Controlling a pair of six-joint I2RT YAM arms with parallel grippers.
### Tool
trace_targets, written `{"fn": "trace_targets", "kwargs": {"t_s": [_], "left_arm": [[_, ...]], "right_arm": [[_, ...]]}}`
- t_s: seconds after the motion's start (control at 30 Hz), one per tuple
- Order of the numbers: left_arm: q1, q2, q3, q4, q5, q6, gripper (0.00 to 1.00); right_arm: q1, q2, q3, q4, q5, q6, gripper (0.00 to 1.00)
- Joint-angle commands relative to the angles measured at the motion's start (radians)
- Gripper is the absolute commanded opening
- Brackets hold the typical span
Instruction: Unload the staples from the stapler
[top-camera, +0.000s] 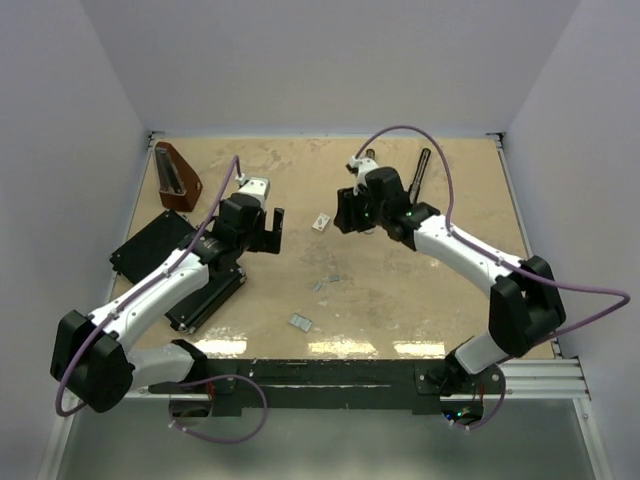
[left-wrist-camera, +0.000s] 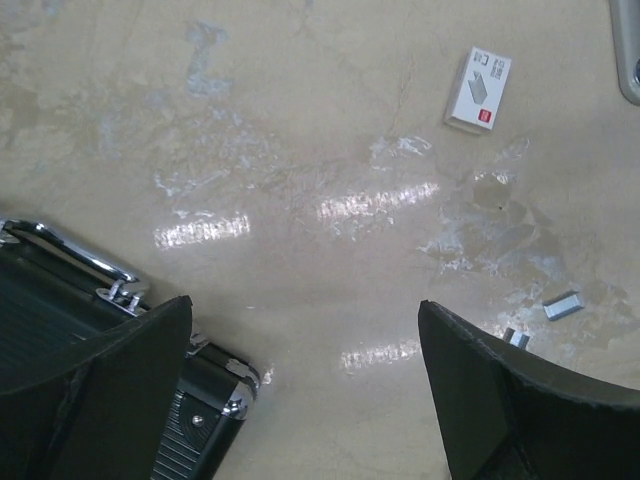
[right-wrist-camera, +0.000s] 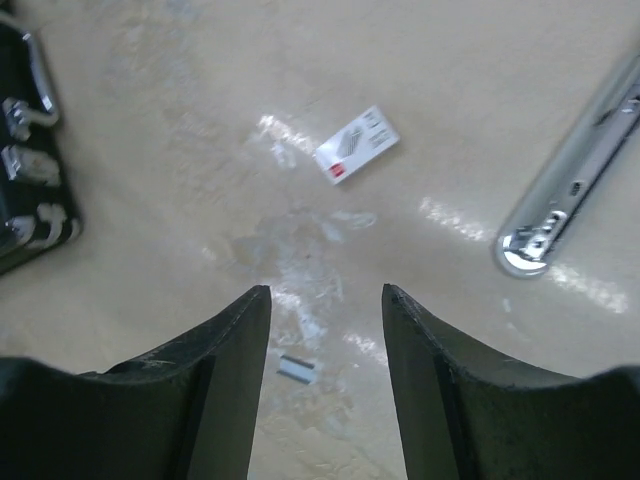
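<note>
The table (top-camera: 400, 300) is a tan, marbled board, scuffed and blotched with pale worn patches, and overhead light glares off it in bright streaks toward the bottom of the top view. Plain pale walls close it in on three sides, and a metal rail runs along its edges.

The stapler (top-camera: 421, 168) lies in the upper right of the top view. Its slim black arm points away from the bases, just beside the right arm's wrist. A silvery metal channel (right-wrist-camera: 570, 190) lies aslant on the bare board at the right edge of the right wrist view. Staples (top-camera: 300, 321) are scattered in small strips across the middle of the board, below and between the two grippers. One strip (right-wrist-camera: 297, 369) sits between the right fingers in that camera's frame, and it and one more (left-wrist-camera: 563, 305) lie at the lower right of the left wrist view.

The left gripper (left-wrist-camera: 305, 310) hangs over the board with its jaws spread wide and nothing between them. The right gripper (right-wrist-camera: 325, 340) stands partly parted, also empty.

A small white box (top-camera: 321, 221) with a red mark rests between the grippers. A black case (left-wrist-camera: 60, 330) with chrome fittings lies at the left. A brown wedge-shaped object (top-camera: 175, 175) stands in the upper left corner.
</note>
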Motion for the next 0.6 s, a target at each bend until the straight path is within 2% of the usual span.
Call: {"fn": "trace_targets", "kwargs": {"t_s": [0.0,0.2,0.33,0.47,0.53,0.57], "left_arm": [[0.074,0.037,0.043,0.002,0.217,-0.083,1.0],[0.277,0.1,0.014,0.04,0.461,-0.152,1.0],[0.301,0.11,0.023,0.039,0.469,-0.14,1.0],[0.303,0.092,0.02,0.036,0.437,-0.135,1.0],[0.303,0.078,0.02,0.033,0.406,-0.134,1.0],[0.303,0.075,0.02,0.031,0.394,-0.134,1.0]], "right_arm": [[0.074,-0.128,-0.16,0.192,-0.114,-0.008,0.53],[0.11,-0.303,-0.378,0.292,-0.169,0.125,0.54],[0.123,-0.328,-0.443,0.274,-0.264,0.164,0.54],[0.176,-0.328,-0.513,0.282,-0.29,0.144,0.56],[0.2,-0.305,-0.533,0.295,-0.31,0.153,0.54],[0.214,-0.3,-0.553,0.306,-0.33,0.159,0.48]]}}
